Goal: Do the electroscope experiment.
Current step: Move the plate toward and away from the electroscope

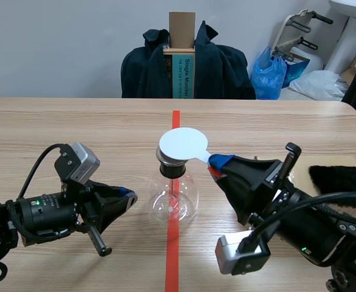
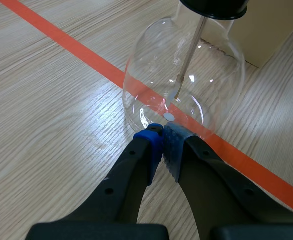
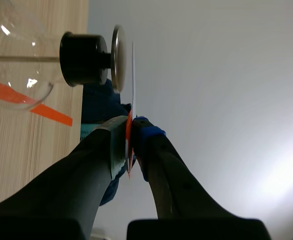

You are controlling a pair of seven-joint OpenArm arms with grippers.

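right end effector (image 3: 130, 131) pinches thin white disc (image 1: 183, 145) above glass flask (image 1: 175, 201); left end effector (image 2: 162, 137) closed, empty.

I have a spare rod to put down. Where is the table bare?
Bare: the wide table stretch beyond the flask, either side of the tape line. Crowded: the left gripper and the right gripper, holding the white disc, flank the flask; black fur lies at the right.

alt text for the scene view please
The right claw holds a white disc flat over the top of a glass flask electroscope standing on a wooden table. The left claw, shut and empty, is low beside it.
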